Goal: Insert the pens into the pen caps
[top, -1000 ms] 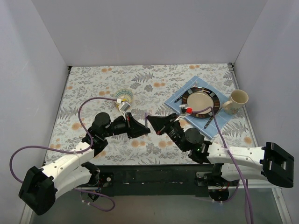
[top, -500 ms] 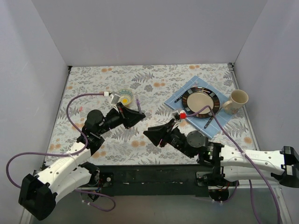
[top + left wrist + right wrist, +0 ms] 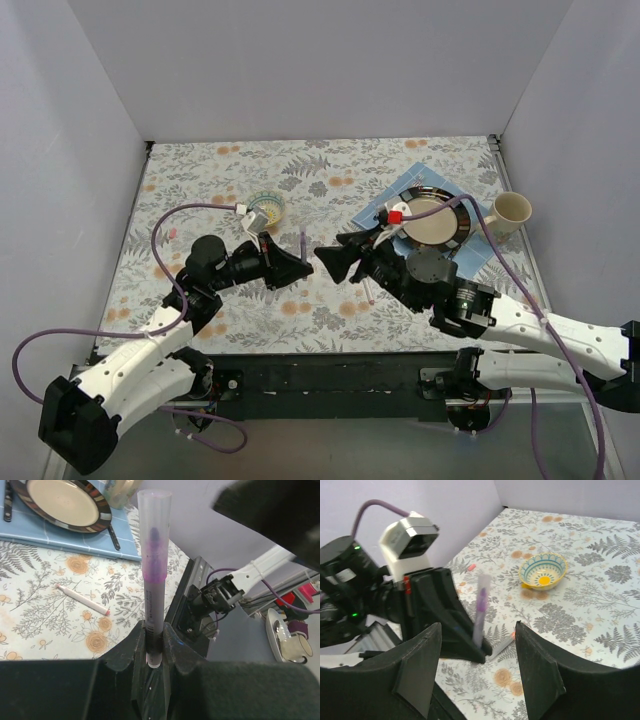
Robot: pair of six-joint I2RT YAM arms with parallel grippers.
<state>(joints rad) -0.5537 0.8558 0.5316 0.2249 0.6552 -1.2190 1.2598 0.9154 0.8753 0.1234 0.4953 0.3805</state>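
We pinch the purple pen (image 3: 151, 580) upright in our left gripper (image 3: 153, 647), near the bowl (image 3: 265, 208). Since half a second ago our right gripper (image 3: 322, 262), spread wide and empty, has swung up beside it. Around us lie a floral tablecloth (image 3: 200, 180) and pale walls (image 3: 300, 70).

Bowl (image 3: 266, 208) left; plate (image 3: 440, 228) on mat (image 3: 420, 176) right; mug (image 3: 510, 212) beside mat.

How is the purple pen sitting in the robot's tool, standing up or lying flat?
Standing up: the left tool pinches the purple pen at its bottom; the rest pokes upward.
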